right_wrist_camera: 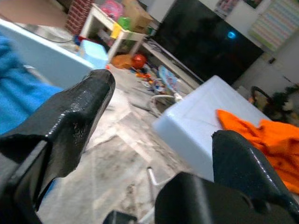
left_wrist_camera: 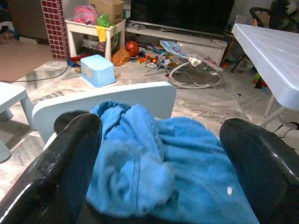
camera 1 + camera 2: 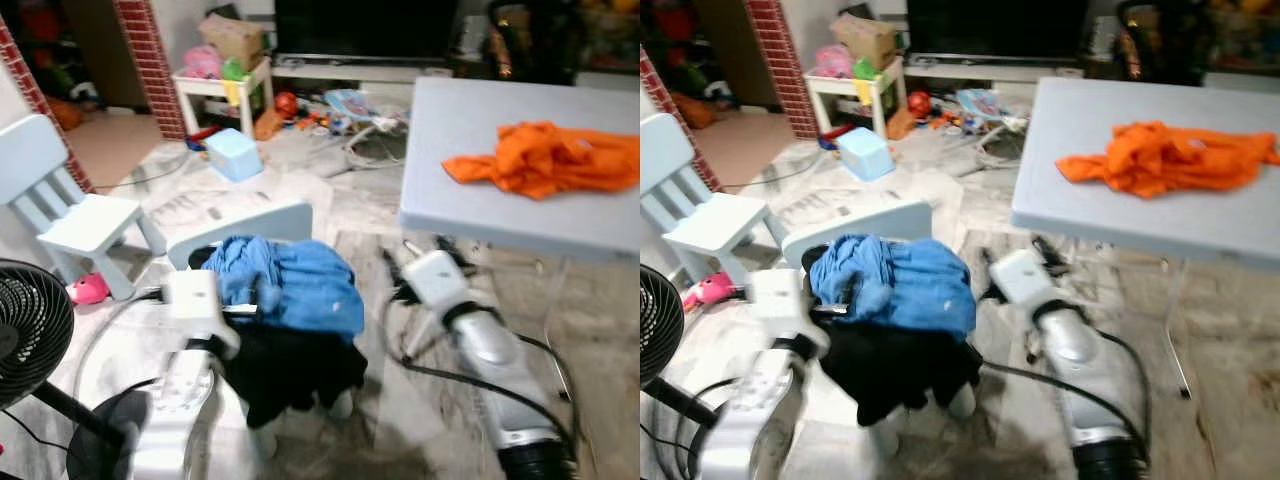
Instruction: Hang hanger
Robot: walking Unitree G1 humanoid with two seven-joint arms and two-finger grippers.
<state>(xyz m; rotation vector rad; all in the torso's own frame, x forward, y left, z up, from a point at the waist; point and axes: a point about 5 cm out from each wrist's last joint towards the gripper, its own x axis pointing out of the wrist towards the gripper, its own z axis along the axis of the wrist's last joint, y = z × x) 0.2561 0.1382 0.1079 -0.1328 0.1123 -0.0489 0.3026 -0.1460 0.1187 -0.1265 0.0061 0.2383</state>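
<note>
A blue garment point(image 3: 290, 280) lies bunched on a small pale-blue chair point(image 3: 250, 225), on top of a black garment point(image 3: 290, 375) that hangs down over the seat. My left gripper point(image 2: 159, 140) is open just in front of the blue garment, its fingers point(image 2: 70, 158) spread either side of it and holding nothing. My right gripper point(image 1: 163, 121) is also open and empty. It is held up between the chair and the grey table point(image 3: 480, 210). An orange garment point(image 3: 550, 160) lies crumpled on that table. I cannot make out a hanger.
A black fan point(image 3: 30, 330) stands at my near left, and a second pale child's chair point(image 3: 80, 220) behind it. A blue box point(image 3: 232, 152), scattered toys, a baby bouncer point(image 3: 360, 110) and a white side table point(image 3: 220, 85) crowd the floor beyond. Cables trail beside my right arm point(image 3: 480, 340).
</note>
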